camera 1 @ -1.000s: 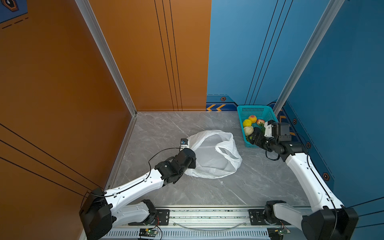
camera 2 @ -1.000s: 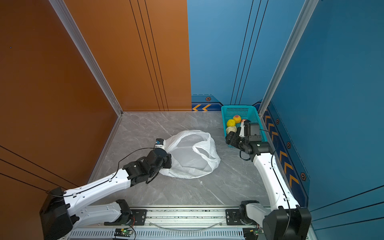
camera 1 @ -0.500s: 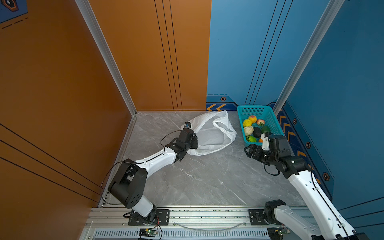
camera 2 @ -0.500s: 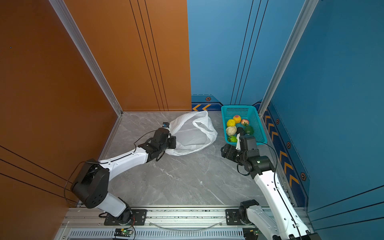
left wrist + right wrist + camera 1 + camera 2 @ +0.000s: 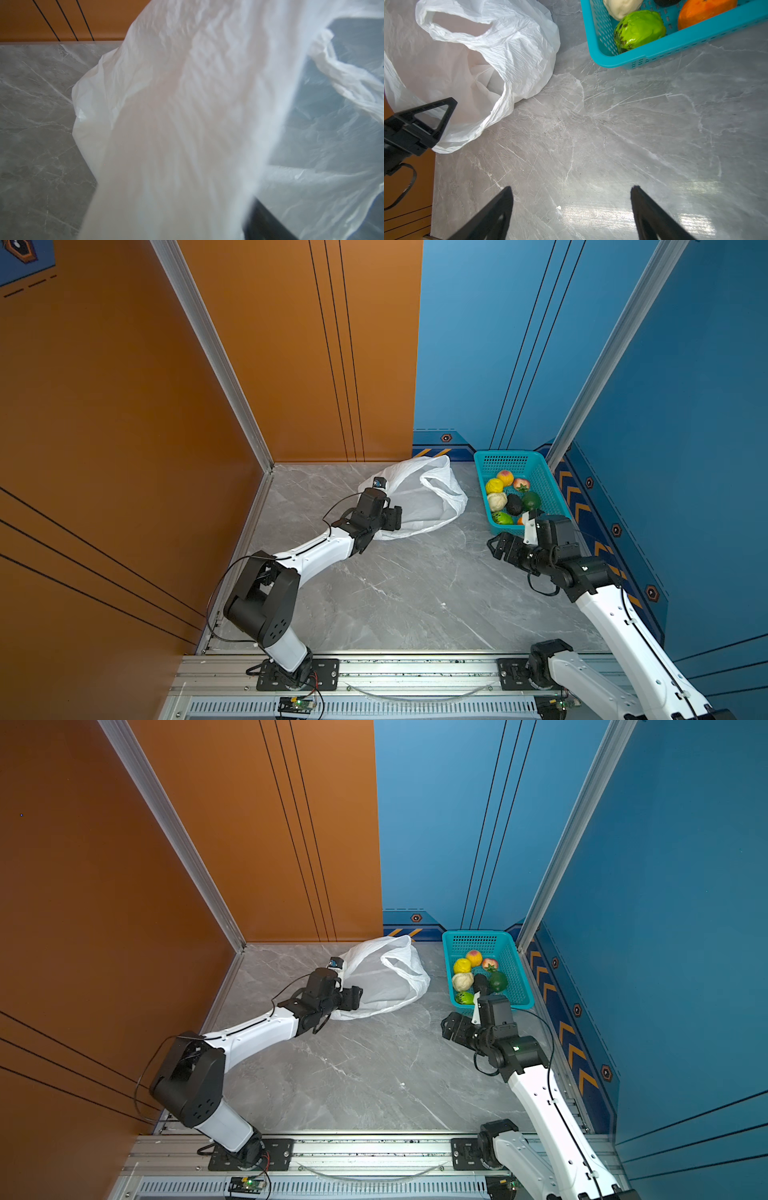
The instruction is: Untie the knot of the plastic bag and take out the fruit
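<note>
- Both top views: the plastic bag (image 5: pixel 419 497) lies slack at 12 o'clock on the desk (image 5: pixel 395 593), its mouth agape and no knot to be seen. The fruit (image 5: pixel 496 501) sits in the teal basket (image 5: pixel 507 460) at 2 o'clock. My left hand (image 5: pixel 390 519) meets the bag's 8 o'clock edge.
- Left wrist: white film covers most of the lens, but that hand stands wide and does not grip.
- Right wrist: my right hand (image 5: pixel 572 187) is spread wide and empty over bare desk, near the basket.
- Judgement: the task looks nearly done. I should free the left hand fully, then withdraw toward 7 o'clock without dragging the film.
</note>
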Robot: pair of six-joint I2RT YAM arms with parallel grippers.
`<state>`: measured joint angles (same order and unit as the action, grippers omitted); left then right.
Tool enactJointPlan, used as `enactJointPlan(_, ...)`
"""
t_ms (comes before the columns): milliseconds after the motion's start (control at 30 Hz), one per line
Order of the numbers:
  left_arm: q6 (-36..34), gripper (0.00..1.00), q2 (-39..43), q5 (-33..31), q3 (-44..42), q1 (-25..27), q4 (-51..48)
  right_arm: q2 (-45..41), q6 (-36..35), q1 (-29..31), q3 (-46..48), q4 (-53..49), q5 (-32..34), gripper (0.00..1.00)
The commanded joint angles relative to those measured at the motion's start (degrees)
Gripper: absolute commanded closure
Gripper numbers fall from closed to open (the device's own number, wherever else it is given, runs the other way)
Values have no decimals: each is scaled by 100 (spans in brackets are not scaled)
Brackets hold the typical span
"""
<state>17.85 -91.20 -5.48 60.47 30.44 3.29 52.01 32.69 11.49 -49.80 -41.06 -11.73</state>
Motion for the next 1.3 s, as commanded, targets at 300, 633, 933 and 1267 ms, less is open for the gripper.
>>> enactJointPlan(300,-221,2,1827,-527,-1067,403,-646,569,-322,120,-20,581,265,4)
enactJointPlan(633,291,2,2894,67,-1538,360,-931,1309,-305,1680,-263,1409,442,0)
enactJointPlan(933,-165,2,4741,-1260,-2514,614,-1816,1219,-770,1893,285,1902,891,0)
enactJointPlan(1267,-504,2,5100,-2079,-3363,260,-1131,1432,-1767,1207,575,2459,1013,0)
